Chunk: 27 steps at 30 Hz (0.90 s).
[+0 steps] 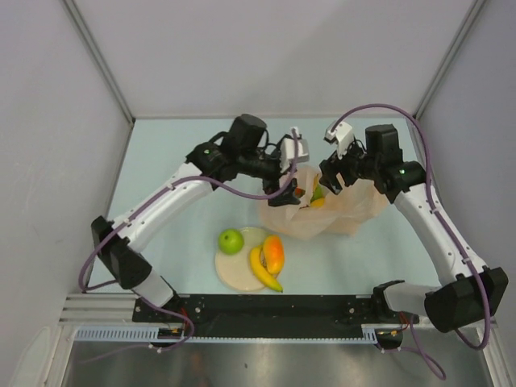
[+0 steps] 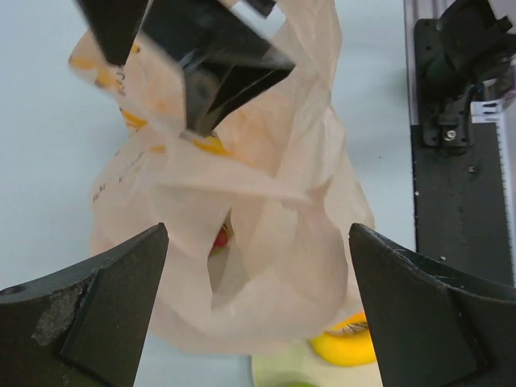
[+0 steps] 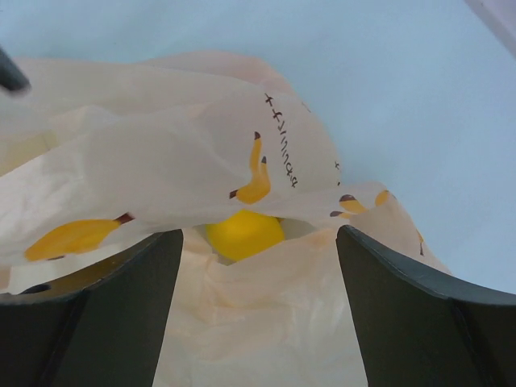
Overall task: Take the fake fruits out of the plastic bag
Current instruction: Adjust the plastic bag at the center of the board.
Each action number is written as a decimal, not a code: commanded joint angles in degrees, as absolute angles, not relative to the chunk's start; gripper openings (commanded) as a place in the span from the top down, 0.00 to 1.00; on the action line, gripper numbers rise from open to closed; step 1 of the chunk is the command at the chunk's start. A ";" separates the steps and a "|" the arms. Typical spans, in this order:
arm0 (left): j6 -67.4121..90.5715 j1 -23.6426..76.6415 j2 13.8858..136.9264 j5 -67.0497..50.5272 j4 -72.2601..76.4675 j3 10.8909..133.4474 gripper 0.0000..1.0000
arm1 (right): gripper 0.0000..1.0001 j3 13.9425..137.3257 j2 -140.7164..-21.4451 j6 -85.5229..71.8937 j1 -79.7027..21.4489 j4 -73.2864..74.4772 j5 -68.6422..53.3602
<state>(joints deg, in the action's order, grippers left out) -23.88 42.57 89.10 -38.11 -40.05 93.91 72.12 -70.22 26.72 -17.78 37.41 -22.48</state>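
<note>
Tally: green plastic apple (image 1: 231,240), yellow banana (image 1: 264,271), orange mango (image 1: 274,253) out at seven o'clock of translucent peach bag (image 1: 343,216); yellow lemon (image 3: 244,234) still inside; left claw (image 2: 258,234), right claw (image 3: 260,232) spread.

**A:** What does the bag look like?

**B:** The plastic bag (image 1: 343,214) is thin, crinkled and see-through peach, printed with small yellow bananas. It slumps on the pale blue bench (image 1: 177,161), right of centre, with its mouth gaping open.

**A:** Is anything inside it?

**B:** Yes. A round yellow lemon (image 3: 244,234) shows in the opening, a red piece (image 2: 220,238) peeks past a fold, and a green fruit (image 1: 318,192) sits at the mouth.

**A:** And outside the bag?

**B:** Three fruits rest on a round beige plate (image 1: 234,272) near the bag's front left. A green apple (image 1: 231,240) sits upright on the plate's left rim. A curved banana (image 1: 264,272) lies along the right side, touching an orange-yellow mango (image 1: 274,253).
</note>
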 commanded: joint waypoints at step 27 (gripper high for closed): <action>-6.50 34.63 92.55 -38.49 -35.25 97.39 1.00 | 0.51 68.11 -82.87 40.16 -24.26 28.58 -33.76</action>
